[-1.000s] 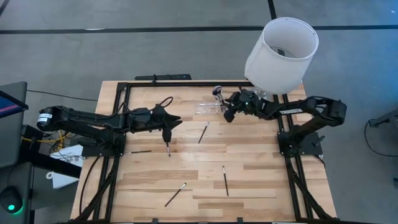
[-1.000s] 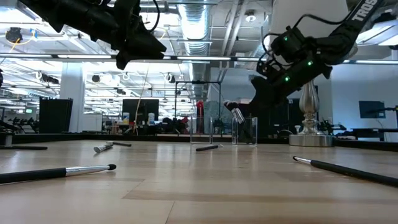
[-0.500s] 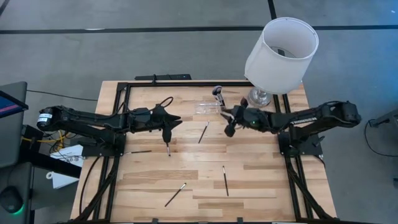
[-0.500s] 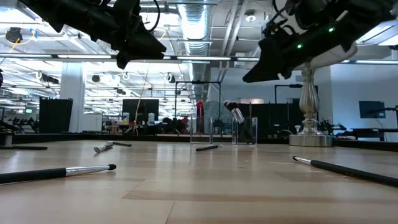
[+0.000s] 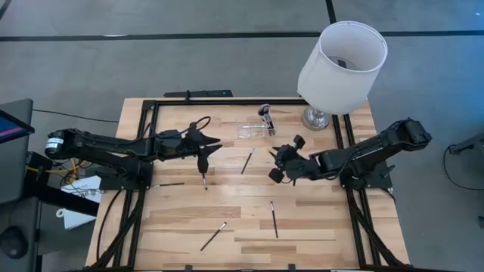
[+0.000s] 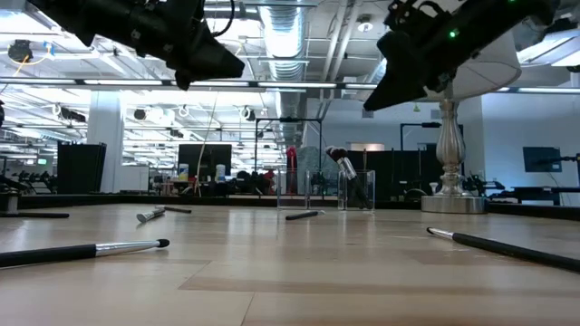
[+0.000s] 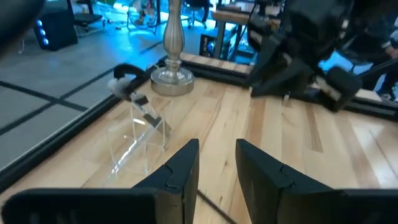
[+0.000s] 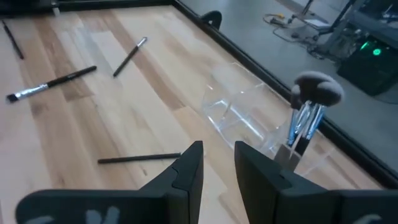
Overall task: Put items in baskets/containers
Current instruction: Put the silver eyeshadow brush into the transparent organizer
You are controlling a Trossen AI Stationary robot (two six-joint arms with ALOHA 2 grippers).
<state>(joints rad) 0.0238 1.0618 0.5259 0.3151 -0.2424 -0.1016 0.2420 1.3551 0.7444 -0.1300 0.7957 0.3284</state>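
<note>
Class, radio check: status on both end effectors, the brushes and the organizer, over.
Left end effector empty, open, mid-table. Right end effector empty, open, below the organizer. Two brushes in it; five loose on the table. Lamp beside it, no obstruction.

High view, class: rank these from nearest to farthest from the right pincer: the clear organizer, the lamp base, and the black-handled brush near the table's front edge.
Measured from the right pincer, empty near the table's middle:
1. Clear organizer, toward the back edge, slightly to the left-arm side.
2. Lamp base, at the back right corner; only a little farther than the organizer.
3. Black-handled brush, near the front edge on the left-arm side, clearly farthest.
</note>
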